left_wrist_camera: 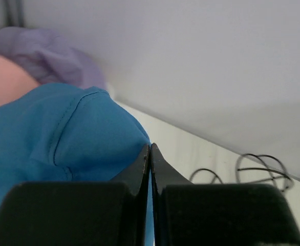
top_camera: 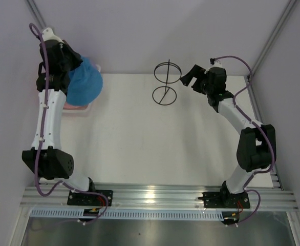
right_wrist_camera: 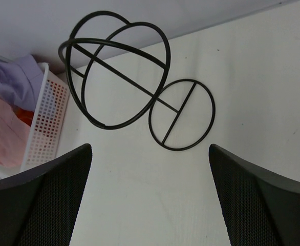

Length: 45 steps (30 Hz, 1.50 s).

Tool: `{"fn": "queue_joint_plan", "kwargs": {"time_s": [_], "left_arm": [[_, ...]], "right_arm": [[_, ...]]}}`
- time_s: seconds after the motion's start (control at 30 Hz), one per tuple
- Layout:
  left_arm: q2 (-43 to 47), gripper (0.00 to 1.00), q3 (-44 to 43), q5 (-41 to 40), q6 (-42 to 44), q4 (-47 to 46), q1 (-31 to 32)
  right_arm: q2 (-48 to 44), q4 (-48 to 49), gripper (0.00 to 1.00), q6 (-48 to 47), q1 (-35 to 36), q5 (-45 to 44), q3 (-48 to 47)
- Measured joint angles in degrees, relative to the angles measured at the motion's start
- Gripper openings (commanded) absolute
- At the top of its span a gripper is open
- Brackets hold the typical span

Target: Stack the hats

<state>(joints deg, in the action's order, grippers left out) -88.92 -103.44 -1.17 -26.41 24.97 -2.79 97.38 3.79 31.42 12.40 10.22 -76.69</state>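
My left gripper (left_wrist_camera: 150, 149) had its jaws pinched tight on the blue hat (top_camera: 84, 79), above the white basket (right_wrist_camera: 46, 123) — the pink hat (right_wrist_camera: 1, 130) and lavender hat (right_wrist_camera: 14, 77) lay inside. My right gripper (right_wrist_camera: 150, 148) gaped wide, holding nothing, facing the wire stand (right_wrist_camera: 116, 77).

The wire stand (right_wrist_camera: 140, 86) stands between the right gripper (top_camera: 189, 77) and the basket (right_wrist_camera: 46, 120).
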Motion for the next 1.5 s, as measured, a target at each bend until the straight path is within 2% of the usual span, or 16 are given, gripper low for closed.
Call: {"fn": "queue_joint_plan", "kwargs": {"time_s": [0.2,0.33,0.47,0.5,0.57,0.6,0.63,0.67,0.87,1.1,1.2,1.3,1.33,1.4,1.43,1.5], "left_arm": [[-1.4,0.01,7.5,-4.2,2.3,-3.4,-7.5],[-3.8,0.06,13.5,-4.5,4.0,-9.9,-8.0],[-10.1,0.15,14.0,-4.7,4.7,-12.7,-7.8],[-11.7,0.28,13.6,-4.7,4.7,-12.5,-7.9],[-14.8,0.42,12.4,-4.6,4.7,-11.8,-8.1],[-15.9,0.75,11.8,-4.4,4.4,-10.9,-8.3],[-16.6,0.94,11.5,-4.3,4.2,-10.4,-8.4],[-17.1,1.00,11.1,-4.0,3.5,-9.6,-8.7],[-14.8,1.00,11.0,0.5,1.7,-7.8,-10.7],[-1.3,0.99,11.3,6.5,0.3,-7.7,-10.9],[5.0,1.00,11.6,8.4,-0.1,-7.8,-10.5],[10.3,1.00,13.9,9.8,0.0,-8.1,-9.4],[11.5,1.00,15.0,10.4,0.0,-7.8,-8.8],[13.3,1.00,16.8,11.9,0.0,-7.0,-7.4],[13.9,1.00,17.9,12.6,0.1,-6.4,-6.4],[14.8,1.00,19.7,13.9,0.6,-4.3,-4.3]], "right_arm": [[4.5,0.1,1.00,1.2,2.4,-1.2,-2.1],[8.4,0.0,1.00,1.5,3.7,-1.8,-5.7],[10.9,-0.4,1.00,1.7,4.4,-3.7,-8.0],[11.4,-0.8,0.99,1.8,4.5,-4.1,-8.4],[12.3,-1.9,0.99,2.0,4.7,-5.4,-9.6],[12.7,-2.7,0.99,2.1,4.7,-6.0,-10.4],[13.1,-3.2,1.00,2.3,4.8,-6.5,-11.2],[13.4,-3.5,1.00,2.4,4.8,-6.9,-11.8],[16.4,-7.0,1.00,2.8,4.8,-10.1,-18.3],[21.4,-13.4,0.94,3.5,5.2,-13.7,-25.4],[23.7,-15.8,0.81,3.9,5.5,-14.1,-26.8],[25.4,-15.9,0.54,5.1,5.8,-13.8,-27.2],[25.6,-16.0,0.37,5.2,5.9,-13.8,-27.5],[25.7,-16.4,0.24,5.4,5.9,-13.9,-28.3],[25.8,-17.2,0.09,5.6,5.9,-14.3,-28.9],[26.0,-18.5,0.00,5.8,5.9,-13.9,-30.2]]}}
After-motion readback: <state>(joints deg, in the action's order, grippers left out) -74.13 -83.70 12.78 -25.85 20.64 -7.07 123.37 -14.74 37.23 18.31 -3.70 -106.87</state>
